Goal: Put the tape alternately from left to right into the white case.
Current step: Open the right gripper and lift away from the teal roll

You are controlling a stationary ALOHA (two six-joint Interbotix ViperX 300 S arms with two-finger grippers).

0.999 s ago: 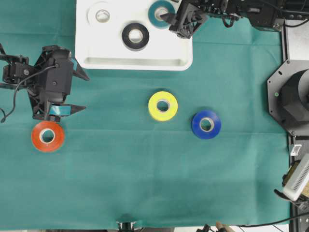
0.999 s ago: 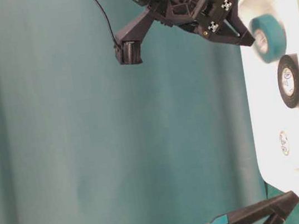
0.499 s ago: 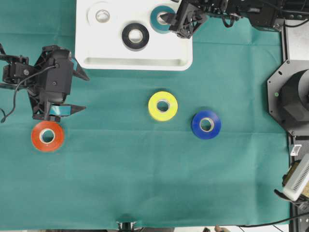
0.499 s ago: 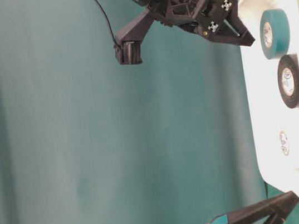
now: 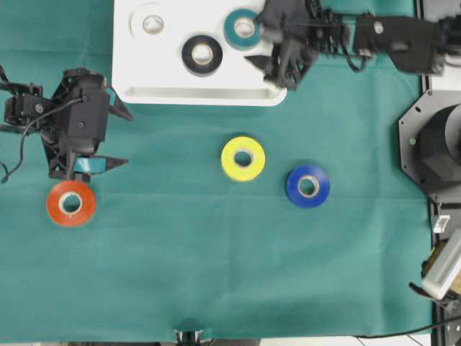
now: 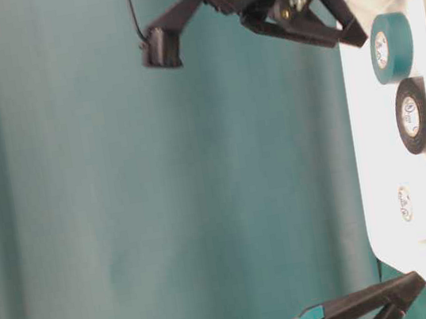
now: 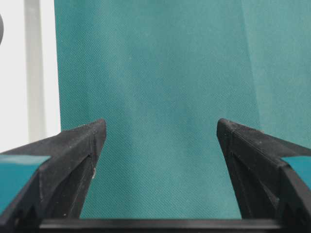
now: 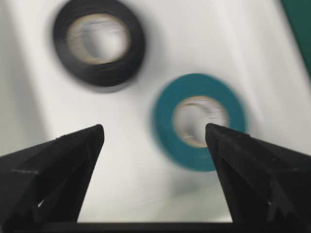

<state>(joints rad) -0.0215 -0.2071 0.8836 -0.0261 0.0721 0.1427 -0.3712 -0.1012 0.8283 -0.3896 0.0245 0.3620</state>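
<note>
Sitting near the left edge of the green cloth (image 5: 180, 274), the orange-red roll (image 5: 70, 203) lies flat just beside the left gripper (image 5: 115, 137), whose jaws stand wide and empty; probably parked there because that roll is its next pick. White case (image 5: 202, 94) sits at the far edge of the cloth, holding three rolls flat: white roll (image 5: 150, 24) toward its left end, black roll (image 5: 202, 55) mid, teal roll (image 5: 243, 28) near its right end, filled left to right as the task wants. Yellow roll (image 5: 243, 158) and blue roll (image 5: 307, 186) lie flat mid-cloth, near each other but apart, not yet packed. Right gripper (image 5: 268, 68) hangs over the case's right near corner, jaws wide, holding nothing; teal roll lies free in the case, so release looks done. Half the tape is in, by my read.
</note>
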